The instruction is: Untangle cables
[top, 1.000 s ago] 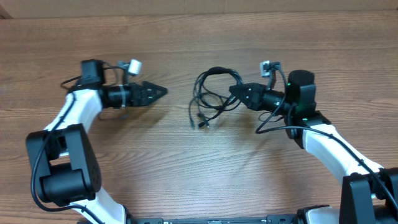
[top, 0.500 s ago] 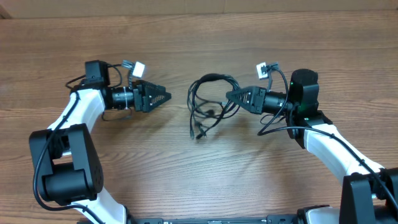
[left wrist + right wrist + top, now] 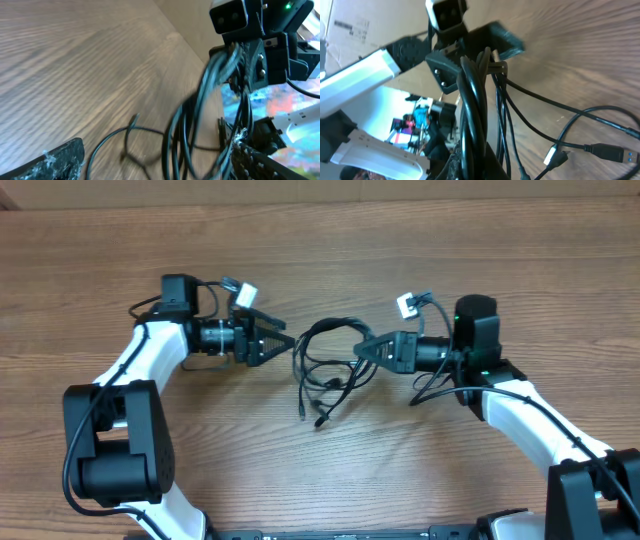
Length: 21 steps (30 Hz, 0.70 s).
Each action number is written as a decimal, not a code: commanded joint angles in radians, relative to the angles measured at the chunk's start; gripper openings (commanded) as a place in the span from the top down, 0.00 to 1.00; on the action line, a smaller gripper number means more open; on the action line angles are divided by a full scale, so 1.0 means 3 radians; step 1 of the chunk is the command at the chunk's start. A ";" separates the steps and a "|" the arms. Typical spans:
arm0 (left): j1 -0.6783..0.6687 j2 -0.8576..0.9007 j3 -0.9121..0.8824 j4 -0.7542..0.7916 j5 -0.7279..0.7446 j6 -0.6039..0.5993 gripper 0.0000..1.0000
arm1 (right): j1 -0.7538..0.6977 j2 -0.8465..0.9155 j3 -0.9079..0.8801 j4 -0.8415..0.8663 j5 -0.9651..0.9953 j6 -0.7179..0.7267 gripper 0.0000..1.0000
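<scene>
On a wood-grain tabletop (image 3: 500,270), the left tool (image 3: 284,340), jaws spread, has closed in from the frame's left on the cables (image 3: 335,325) at centre, which the right tool (image 3: 366,348) pinches and has carried leftward, likely setting up a two-sided pull on the tangle.

Left wrist view: cables (image 3: 199,100) blurred for us, left gripper (image 3: 285,340) fingers (image 3: 55,161) cut by bottom edge. Right wrist view: we lose right gripper (image 3: 362,349) tips behind cables.
</scene>
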 commanded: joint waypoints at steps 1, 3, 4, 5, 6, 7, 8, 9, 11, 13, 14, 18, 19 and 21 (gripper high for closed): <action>-0.0085 -0.0014 -0.0003 0.0025 0.0071 0.0100 0.06 | 0.0151 -0.0046 0.0020 0.0031 -0.0103 -0.0038 0.96; -0.0122 -0.0014 -0.0003 0.0039 0.0070 0.0100 0.06 | 0.0209 -0.0046 0.0020 0.0031 -0.0103 -0.0038 0.96; -0.0140 -0.0014 -0.0003 0.0043 0.0069 0.0100 0.06 | 0.0238 -0.0046 0.0020 0.0031 -0.0103 -0.0038 0.96; -0.0161 -0.0014 -0.0003 0.0046 0.0046 0.0099 0.05 | 0.0262 -0.0046 0.0020 0.0041 -0.0102 -0.0038 0.96; -0.0170 -0.0014 -0.0003 0.0046 0.0020 0.0099 0.05 | 0.0280 -0.0046 0.0020 0.0053 -0.0090 -0.0037 0.96; -0.0170 -0.0014 -0.0003 0.0046 0.0019 0.0099 0.06 | 0.0280 -0.0046 0.0020 0.0055 -0.0078 -0.0037 0.96; -0.0170 -0.0014 -0.0003 0.0045 0.0019 0.0099 0.08 | 0.0280 -0.0046 0.0020 0.0064 -0.0065 -0.0037 0.96; -0.0170 -0.0014 -0.0003 0.0046 0.0020 0.0099 0.10 | 0.0280 -0.0046 0.0020 0.0067 -0.0064 -0.0037 0.96; -0.0170 -0.0014 -0.0003 0.0046 0.0020 0.0099 0.15 | 0.0280 -0.0046 0.0020 0.0067 -0.0039 -0.0036 0.96; -0.0173 -0.0014 -0.0003 0.0045 0.0023 0.0099 0.18 | 0.0280 -0.0046 0.0020 0.0067 -0.0038 -0.0036 0.96; -0.0179 -0.0014 -0.0003 0.0045 0.0023 0.0099 0.19 | 0.0280 -0.0046 0.0020 0.0067 -0.0038 -0.0036 0.96; -0.0188 -0.0014 -0.0003 0.0041 0.0028 0.0098 0.19 | 0.0280 -0.0046 0.0020 0.0079 -0.0006 -0.0034 0.96; -0.0188 -0.0014 -0.0003 0.0039 0.0028 0.0097 0.19 | 0.0280 -0.0046 0.0020 0.0078 0.0025 -0.0034 0.96; -0.0189 -0.0014 -0.0003 0.0036 0.0057 0.0058 0.18 | 0.0280 -0.0046 0.0020 0.0079 0.0132 -0.0032 0.96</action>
